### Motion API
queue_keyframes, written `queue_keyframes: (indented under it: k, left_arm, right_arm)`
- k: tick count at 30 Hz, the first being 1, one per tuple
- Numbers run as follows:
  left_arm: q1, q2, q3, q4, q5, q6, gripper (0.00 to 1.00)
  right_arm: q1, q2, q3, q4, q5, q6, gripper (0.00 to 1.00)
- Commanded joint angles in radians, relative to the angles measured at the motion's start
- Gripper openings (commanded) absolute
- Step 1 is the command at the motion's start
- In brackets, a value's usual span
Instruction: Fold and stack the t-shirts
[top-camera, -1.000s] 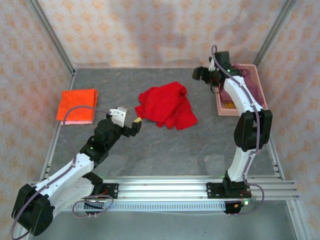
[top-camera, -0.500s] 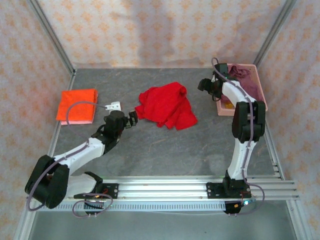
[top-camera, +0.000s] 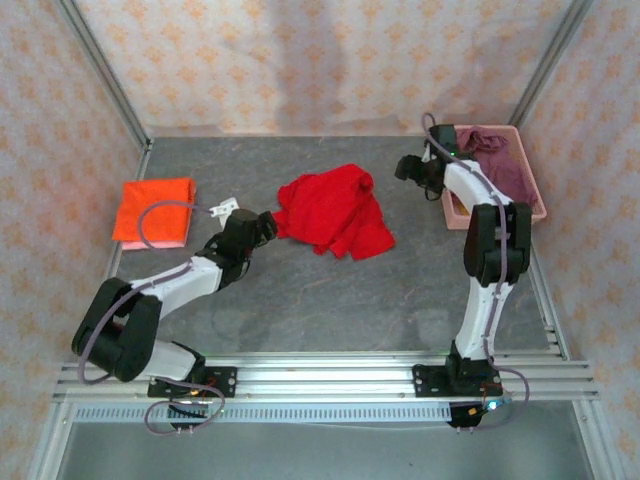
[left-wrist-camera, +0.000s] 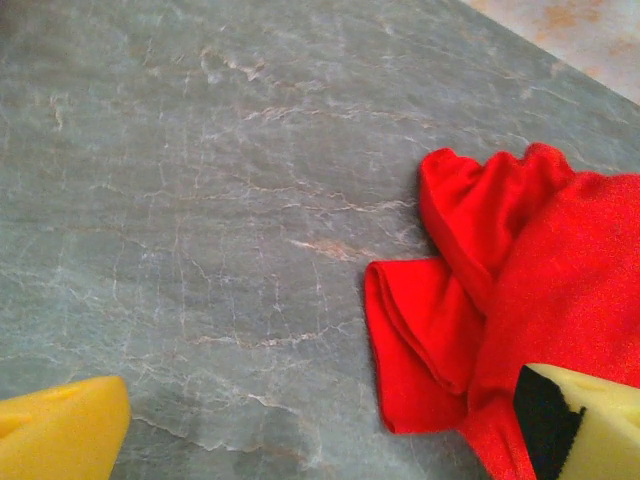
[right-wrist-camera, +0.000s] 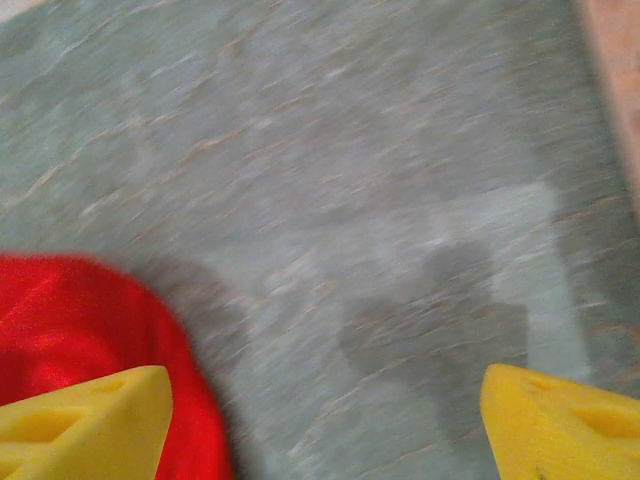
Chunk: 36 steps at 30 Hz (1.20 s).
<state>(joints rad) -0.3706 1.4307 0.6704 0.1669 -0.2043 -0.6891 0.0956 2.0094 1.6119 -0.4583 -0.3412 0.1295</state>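
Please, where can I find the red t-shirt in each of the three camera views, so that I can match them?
Top external: the red t-shirt lies crumpled near the middle of the grey marbled table.
Left wrist: it takes the right side, down to the bottom edge.
Right wrist: it sits blurred in the lower left corner.
Shared landmark: the grey marbled table under the shirt in all three.

Two arms, left arm (top-camera: 170, 287) and right arm (top-camera: 482, 312): white link shells, black joint housings (top-camera: 497, 255), black base blocks (top-camera: 455, 380). A grey-lilac cable (top-camera: 143, 220) runs along each arm. Left gripper (left-wrist-camera: 322, 400) and right gripper (right-wrist-camera: 325, 390): wedge-shaped yellow foam finger pads (left-wrist-camera: 60, 435); one left pad shows a black inner face.
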Motion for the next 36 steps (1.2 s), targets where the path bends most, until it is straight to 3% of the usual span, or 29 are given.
queue_keyframes:
  k: [1,12,21,24,25,29,30,36]
  left_arm:
    - [0.02,0.079,0.079,-0.056,0.023,-0.161,1.0]
    - [0.043,0.27,0.21,-0.048,0.085,-0.381,0.91]
    - [0.142,0.178,0.096,-0.089,0.079,-0.435,0.92]
    - [0.15,0.14,0.07,-0.111,0.073,-0.425,0.92]
    - [0.152,0.13,0.062,-0.114,0.069,-0.423,0.93]
    - [0.152,0.111,0.058,-0.135,0.061,-0.397,0.93]
    - [0.153,0.111,0.062,-0.141,0.06,-0.39,0.93]
    - [0.151,0.131,0.092,-0.141,0.078,-0.357,0.93]
  right_arm:
    - [0.116,-0.126,-0.066,0.08,-0.031,-0.056,0.81]
    - [0.451,-0.132,-0.182,0.253,0.015,-0.112,0.81]
    - [0.613,0.051,-0.087,0.265,0.055,-0.143,0.81]
    - [0.631,0.112,-0.033,0.238,0.067,-0.158,0.71]
    - [0.633,0.126,-0.018,0.223,0.074,-0.161,0.62]
    - [0.632,0.075,-0.046,0.233,0.158,-0.163,0.06]
    - [0.629,0.043,-0.073,0.254,0.176,-0.162,0.0]
    - [0.572,-0.215,-0.268,0.37,0.222,-0.132,0.0]
